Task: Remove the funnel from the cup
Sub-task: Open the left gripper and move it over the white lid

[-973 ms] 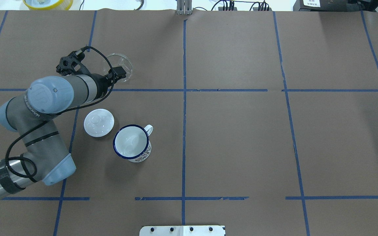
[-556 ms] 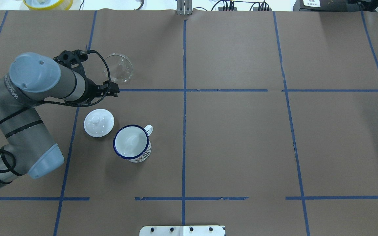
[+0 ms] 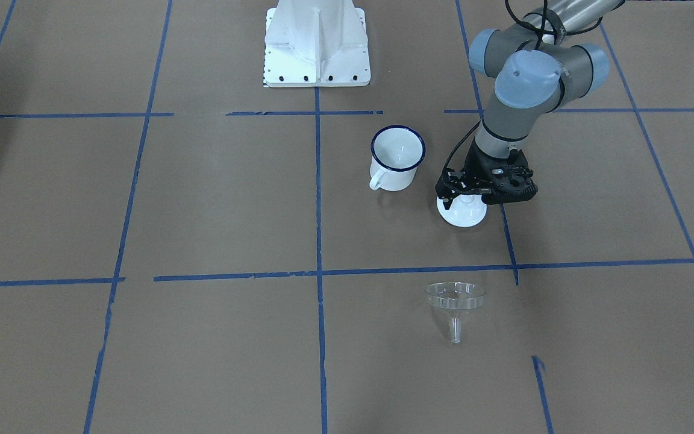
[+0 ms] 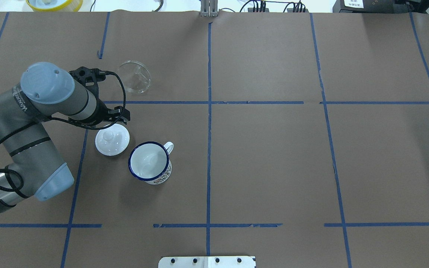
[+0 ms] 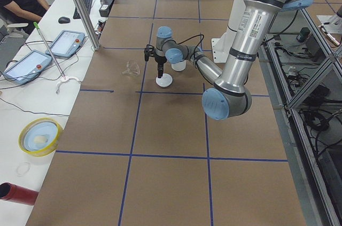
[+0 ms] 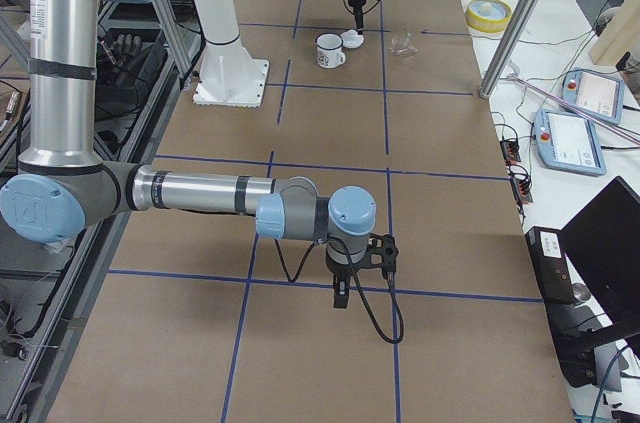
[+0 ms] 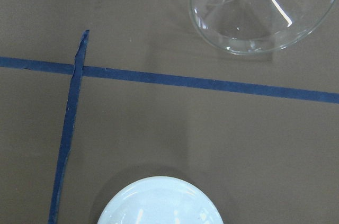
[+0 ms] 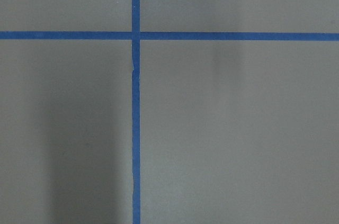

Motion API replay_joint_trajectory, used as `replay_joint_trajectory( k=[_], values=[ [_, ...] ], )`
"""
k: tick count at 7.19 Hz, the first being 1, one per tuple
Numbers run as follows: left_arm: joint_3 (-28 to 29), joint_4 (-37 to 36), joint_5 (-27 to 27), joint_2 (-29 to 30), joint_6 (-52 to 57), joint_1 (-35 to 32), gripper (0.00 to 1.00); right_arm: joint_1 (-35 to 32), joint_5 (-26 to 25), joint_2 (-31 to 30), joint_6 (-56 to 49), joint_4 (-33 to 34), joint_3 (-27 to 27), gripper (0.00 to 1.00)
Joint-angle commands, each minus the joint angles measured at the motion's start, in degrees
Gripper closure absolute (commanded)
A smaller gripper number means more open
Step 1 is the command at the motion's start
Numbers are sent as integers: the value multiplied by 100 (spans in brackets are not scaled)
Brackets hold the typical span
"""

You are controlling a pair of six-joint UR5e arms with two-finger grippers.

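I see the funnel lying on the counter, out of the cup and well apart from it, beyond a blue tape line. The left claw hangs over the white lid just beside the cup; whether it is spread, I cannot tell. The right claw is far away, and its state I cannot tell either.

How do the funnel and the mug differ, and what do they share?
The funnel is clear; the mug is white with a dark blue rim. The funnel lies tipped on its side; the mug stands upright. The funnel narrows to a spout; the mug has a loop handle. Both have round mouths.
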State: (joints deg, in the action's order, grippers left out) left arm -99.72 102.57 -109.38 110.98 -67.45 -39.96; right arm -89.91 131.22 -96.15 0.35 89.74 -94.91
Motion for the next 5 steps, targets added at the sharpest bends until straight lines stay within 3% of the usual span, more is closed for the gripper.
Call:
replay_joint_trajectory(
  k=[1, 5],
  values=[
    [67, 26, -13, -7, -13, 6, 0, 0, 0, 0, 0, 0, -1, 0],
    [41, 340, -189, -200, -505, 14, 2, 0, 0, 0, 0, 0, -1, 0]
  ],
)
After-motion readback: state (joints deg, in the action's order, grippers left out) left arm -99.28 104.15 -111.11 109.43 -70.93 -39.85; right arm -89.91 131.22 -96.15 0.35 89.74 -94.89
